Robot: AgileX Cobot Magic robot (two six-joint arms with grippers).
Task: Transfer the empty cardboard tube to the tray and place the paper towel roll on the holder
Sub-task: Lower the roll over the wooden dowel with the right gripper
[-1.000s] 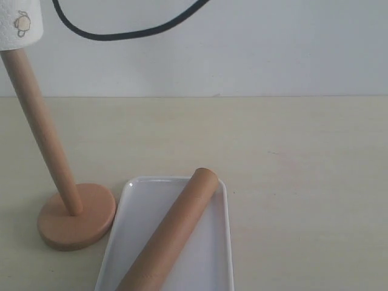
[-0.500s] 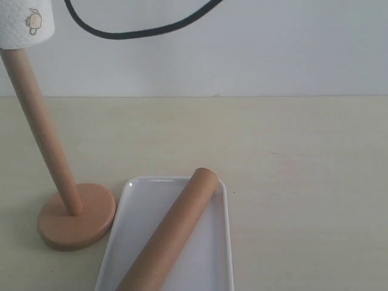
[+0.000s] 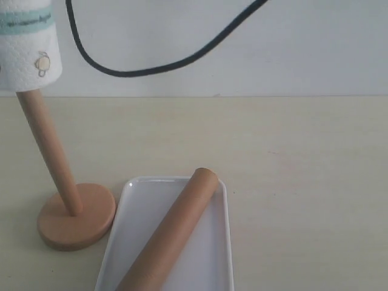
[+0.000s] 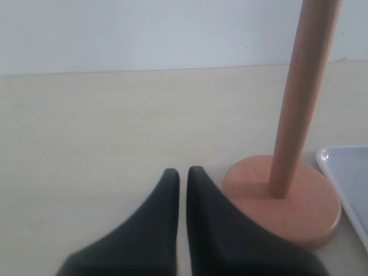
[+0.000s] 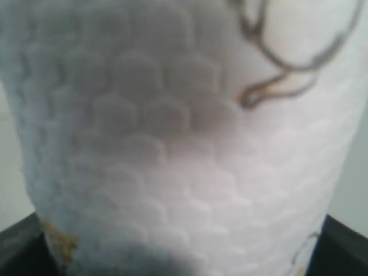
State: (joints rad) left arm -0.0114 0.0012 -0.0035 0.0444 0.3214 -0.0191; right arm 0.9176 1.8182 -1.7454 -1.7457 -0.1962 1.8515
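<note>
Tube work looks done: the empty cardboard tube [image 3: 173, 233] lies slantwise in the tray [image 3: 209, 260]. Near the base of the holder [image 3: 48, 151] my left gripper [image 4: 183, 178] rests, fingers together. Above, my right gripper [image 5: 178, 253] clamps the paper towel roll [image 3: 27, 54], threaded over its top and lower than a second ago. Next: a straight slide down.

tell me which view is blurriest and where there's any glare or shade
Right wrist view is blurriest: the roll fills it, too close to focus, with shade along its lower part. Left wrist view is soft on the dark jaws and clearer on the holder. Exterior view is evenly lit and fairly sharp, with one small glint on the tray rim.
</note>
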